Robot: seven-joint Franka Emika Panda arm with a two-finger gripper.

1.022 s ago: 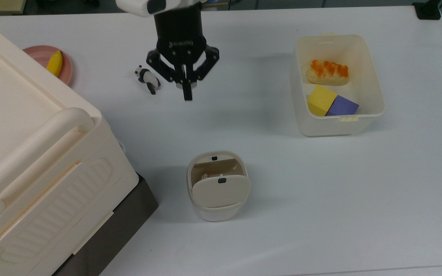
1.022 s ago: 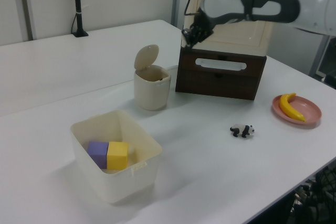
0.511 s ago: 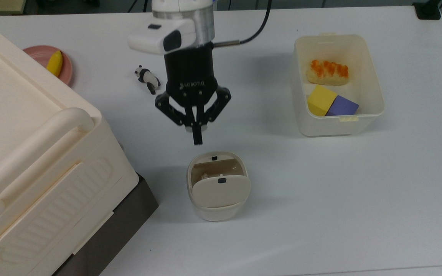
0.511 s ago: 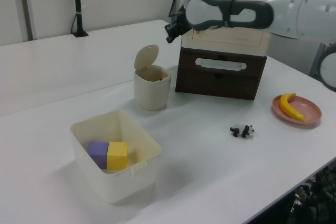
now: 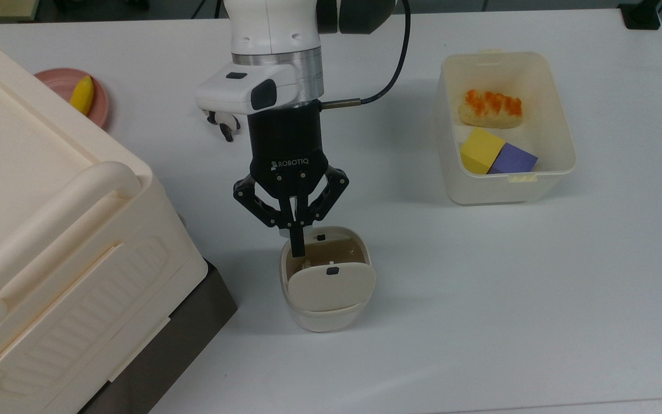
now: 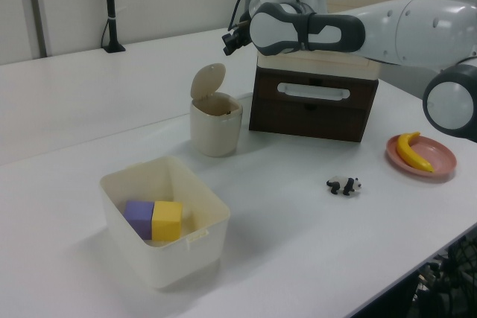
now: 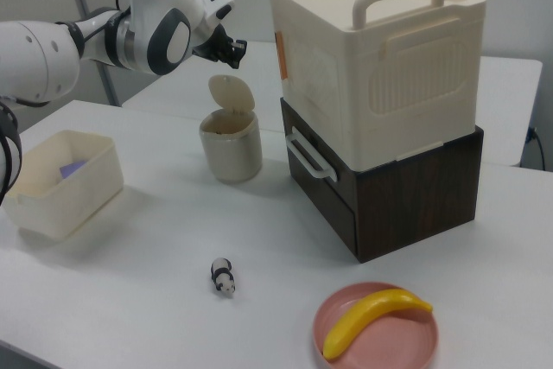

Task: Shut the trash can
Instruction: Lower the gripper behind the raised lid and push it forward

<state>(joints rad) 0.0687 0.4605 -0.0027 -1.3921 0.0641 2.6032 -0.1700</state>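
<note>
Above the trash can (image 5: 324, 282), which stands near the middle of the white desk (image 5: 480, 299) just beside the dark base under the big cream box (image 5: 49, 230), the tool (image 5: 296, 244) hangs with its fingers drawn together into a single narrow tip, holding nothing. In the top view that tip overlaps the far rim of the bin's opening; the left view puts the tool (image 6: 229, 38) higher than the raised lid (image 6: 206, 80) and off to the left view's right of it, so it looks to be clear of the bin. The lid stands upright on its hinge, the opening bare and the small black button (image 5: 320, 237) on the rim uncovered, so the closing has not begun: this reads as the approach step. The next move probably calls for getting the closed tip behind or on top of the lid and pressing it forward and down over the opening until it seats at the button side; pushing too low on the lid could shove the light bin across the desk instead of folding the lid. Against the frame a second ago, the arm has travelled from beside the toy panda (image 6: 343, 185) toward the bin, its wrist now covering part of the panda in the top view, while bin, lid and the tub (image 5: 561, 144) of blocks lie as they did.
</note>
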